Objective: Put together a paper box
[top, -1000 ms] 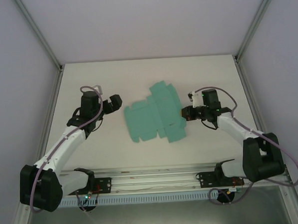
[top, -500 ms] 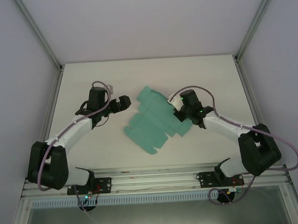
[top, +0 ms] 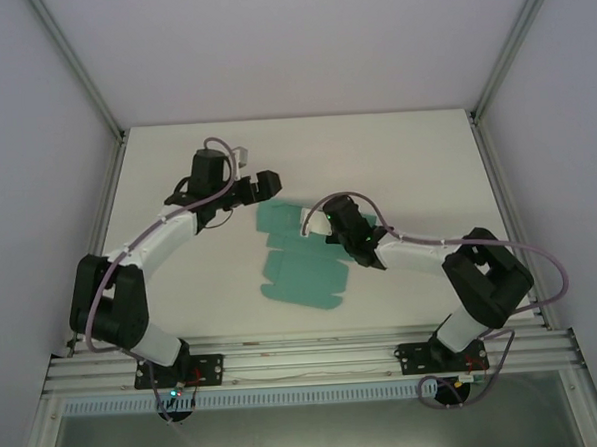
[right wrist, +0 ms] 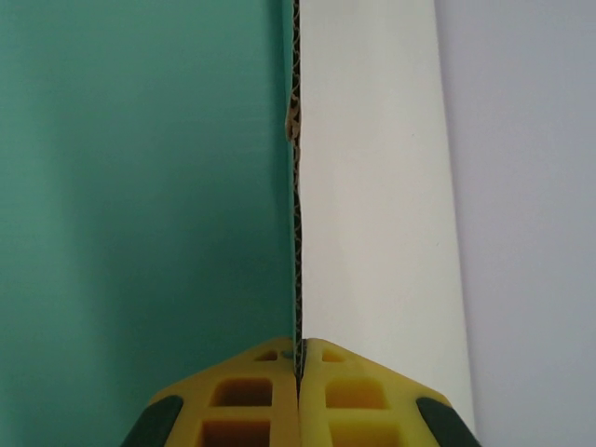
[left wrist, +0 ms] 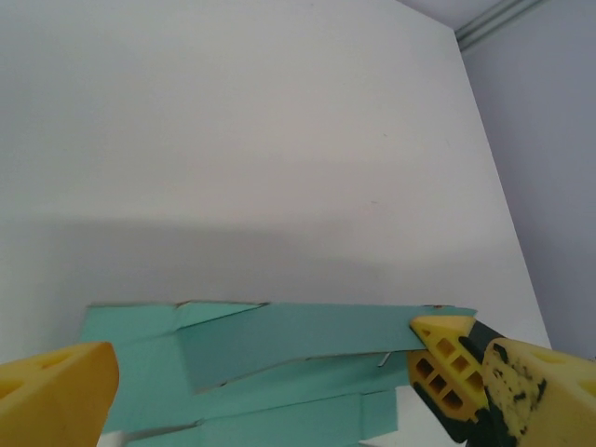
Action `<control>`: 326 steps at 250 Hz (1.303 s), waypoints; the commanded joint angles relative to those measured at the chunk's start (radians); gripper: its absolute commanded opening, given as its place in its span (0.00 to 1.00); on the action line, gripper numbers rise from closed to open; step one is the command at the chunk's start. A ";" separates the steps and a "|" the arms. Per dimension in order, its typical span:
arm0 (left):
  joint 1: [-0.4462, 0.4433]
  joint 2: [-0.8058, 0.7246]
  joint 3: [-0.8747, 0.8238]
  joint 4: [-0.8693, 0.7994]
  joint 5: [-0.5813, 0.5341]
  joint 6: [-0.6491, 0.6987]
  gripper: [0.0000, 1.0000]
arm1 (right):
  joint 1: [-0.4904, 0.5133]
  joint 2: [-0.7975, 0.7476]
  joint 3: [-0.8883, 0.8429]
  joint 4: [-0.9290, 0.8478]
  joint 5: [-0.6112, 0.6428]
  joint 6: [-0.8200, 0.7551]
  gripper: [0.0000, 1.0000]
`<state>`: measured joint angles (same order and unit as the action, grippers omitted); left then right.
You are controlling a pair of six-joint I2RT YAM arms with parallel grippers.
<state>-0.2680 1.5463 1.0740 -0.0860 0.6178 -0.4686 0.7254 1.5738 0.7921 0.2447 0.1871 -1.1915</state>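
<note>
Overhead, the paper box (top: 299, 269) lay as a mostly flat teal sheet on the middle of the white table (top: 416, 167). The right gripper (top: 324, 225) sat at the sheet's right edge, clenched on a raised flap. The left gripper (top: 266, 182) hovered just beyond the sheet's far-left corner, released and empty.

From the left wrist, wide-spread yellow fingers (left wrist: 447, 368) framed the sheet's far edge, where one flap stood slightly lifted.

From the right wrist, both pads (right wrist: 251, 386) pinched the flap edge-on, with the teal face on one side, a white surface on the other and corrugation showing between.

Done well, the fold would probably want the pinch swung in an arc about the crease. Meanwhile the free claw would press the base panel beside that crease so the sheet could not slide.

No brand, label or writing could be read.
</note>
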 commanded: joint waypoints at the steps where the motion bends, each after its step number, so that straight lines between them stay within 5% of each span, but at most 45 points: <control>1: -0.026 0.053 0.073 -0.049 0.029 0.036 1.00 | 0.004 -0.022 0.023 0.050 -0.023 -0.037 0.00; 81: -0.074 0.178 0.211 -0.232 -0.036 0.054 0.71 | 0.005 -0.034 0.020 0.067 -0.045 -0.040 0.00; 135: -0.085 0.205 0.226 -0.319 -0.085 0.026 0.67 | 0.005 -0.034 0.013 0.076 -0.050 -0.037 0.00; 200: -0.103 0.231 0.187 -0.183 0.069 -0.099 0.55 | 0.009 -0.041 -0.003 0.099 -0.047 -0.030 0.00; 264: -0.105 0.246 0.133 0.010 0.126 -0.275 0.29 | 0.022 -0.035 -0.027 0.125 -0.063 -0.026 0.00; 326: -0.108 0.245 0.093 0.085 0.113 -0.347 0.14 | 0.025 -0.052 -0.049 0.140 -0.058 -0.014 0.00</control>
<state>-0.3622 1.7851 1.1912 -0.1146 0.6849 -0.7624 0.7288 1.5639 0.7586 0.3382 0.1703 -1.2205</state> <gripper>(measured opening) 0.165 0.046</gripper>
